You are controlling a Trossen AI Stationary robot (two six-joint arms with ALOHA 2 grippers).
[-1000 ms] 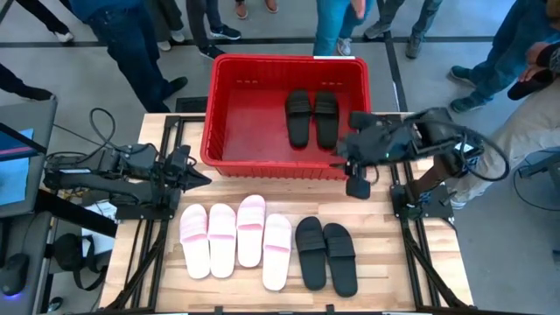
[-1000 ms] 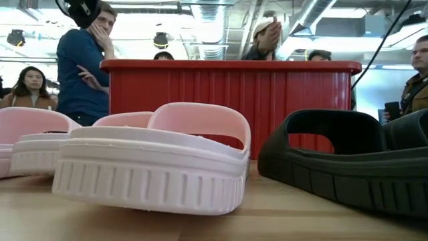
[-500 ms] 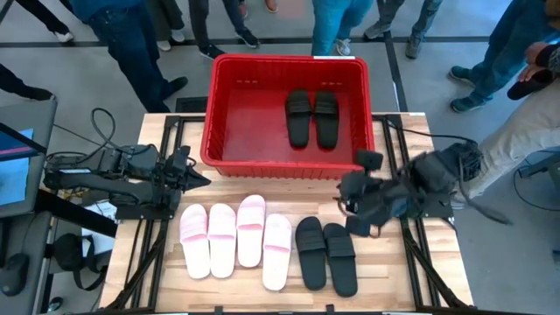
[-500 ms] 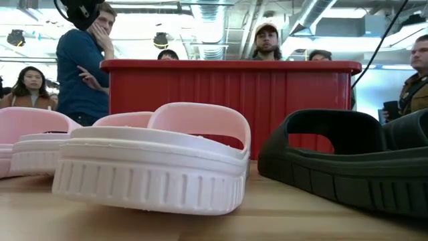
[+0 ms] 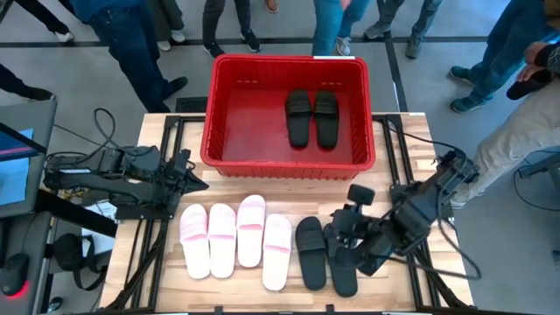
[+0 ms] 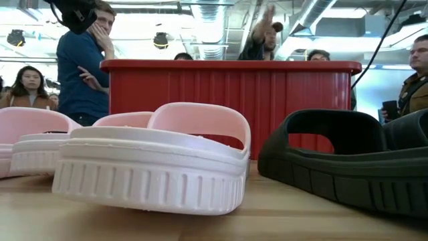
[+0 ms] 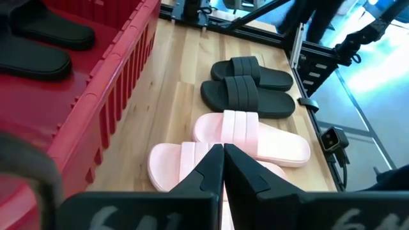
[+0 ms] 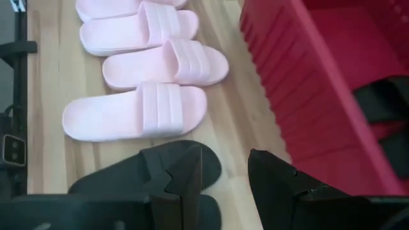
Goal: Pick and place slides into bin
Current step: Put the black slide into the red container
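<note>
1. The slides are in two places: two black slides [image 5: 313, 117] lie side by side inside the bin [image 5: 229, 122], and six more lie in a row on the wooden table [image 5: 394, 289] in front of the bin
2. In that row there are four pink slides [image 5: 236, 236] and then two more black ones [image 5: 325, 254] next to them
3. The bin is big and red, and it sits at the far side of the table
4. The right gripper [image 5: 349, 248] is high over the two black slides on the table, above the outer one
5. The right arm [image 5: 420, 206] comes in at a slant from the right side of the table and bends down toward the slides
6. The right wrist view shows the right gripper's two dark fingers [image 8: 271, 179] apart, with a gap between them, and a black slide [image 8: 144, 172] below them
7. There is nothing between those fingers
8. The left gripper [image 5: 194, 178] is at the left side of the table, close to the near left corner of the bin
9. The left arm [image 5: 105, 179] lies flat and points toward the middle of the table
10. The left wrist view shows its two fingers [image 7: 208, 169] pressed together with nothing in them
11. People [image 6: 80, 63] stand behind the bin in the room
</note>
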